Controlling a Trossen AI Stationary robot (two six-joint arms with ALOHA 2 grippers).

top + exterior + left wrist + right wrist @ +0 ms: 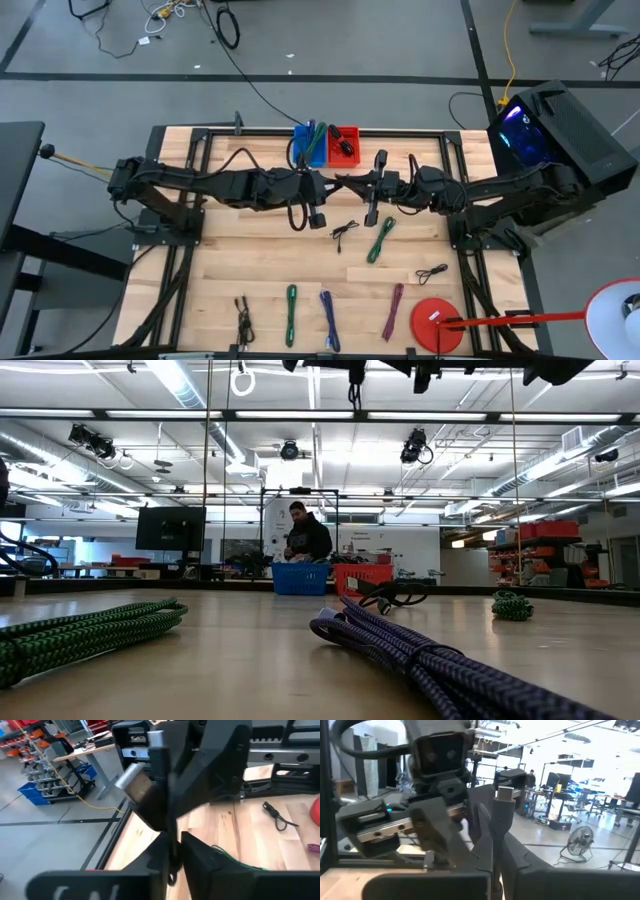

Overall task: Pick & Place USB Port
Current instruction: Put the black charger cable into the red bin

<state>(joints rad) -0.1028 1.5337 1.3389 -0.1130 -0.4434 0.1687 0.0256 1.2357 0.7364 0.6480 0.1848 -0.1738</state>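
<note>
**A:** USB cable [504,815], look?

**B:** Black moulded plug with a silver metal tip, and a thin black cord trailing off it.

**A:** Where was it?

**B:** Up off the table [250,270], a little toward 12 o'clock from centre, where both arms met. The blue bin [309,143] and red bin [344,142] sat at the 12 o'clock edge.

**A:** Right gripper [495,840]?

**B:** Fingers were pinched on the plug body, tip poking out past them.

**A:** Left gripper [172,845]?

**B:** The cord ran between its fingers. Couldn't tell whether it was gripping or loose.
</note>
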